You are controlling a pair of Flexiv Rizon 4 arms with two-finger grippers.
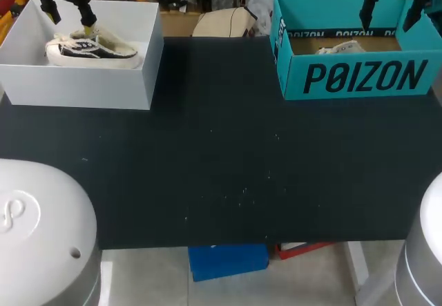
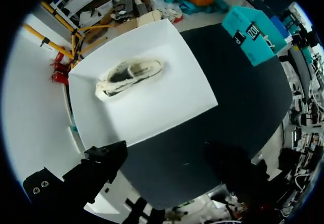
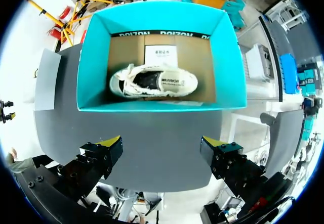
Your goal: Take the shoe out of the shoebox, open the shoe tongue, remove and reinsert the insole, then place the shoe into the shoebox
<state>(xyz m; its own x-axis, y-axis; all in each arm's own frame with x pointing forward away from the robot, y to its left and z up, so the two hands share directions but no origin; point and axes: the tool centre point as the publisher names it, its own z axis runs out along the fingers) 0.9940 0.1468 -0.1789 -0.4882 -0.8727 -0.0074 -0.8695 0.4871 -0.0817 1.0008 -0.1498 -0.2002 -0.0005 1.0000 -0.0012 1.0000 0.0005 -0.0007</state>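
Note:
A cream and black shoe (image 1: 90, 49) lies in the white shoebox (image 1: 76, 85) at the table's far left. My left gripper (image 1: 68, 17) hangs open above it, touching nothing. In the left wrist view the shoe (image 2: 129, 75) sits upright on the floor of the white box (image 2: 167, 107), well ahead of the open left gripper (image 2: 164, 166). A second cream shoe (image 3: 152, 81) lies in the teal shoebox (image 3: 91, 67), ahead of my open right gripper (image 3: 162, 145). In the head view the right gripper (image 1: 391, 14) hovers over the teal box (image 1: 356, 78), with that shoe (image 1: 340, 47) partly hidden by the box wall.
The black table top (image 1: 221, 161) stretches between the two boxes and toward the near edge. My arms' white bases (image 1: 41, 230) sit at the near corners. A white card (image 3: 161, 56) lies on the teal box's floor behind the shoe.

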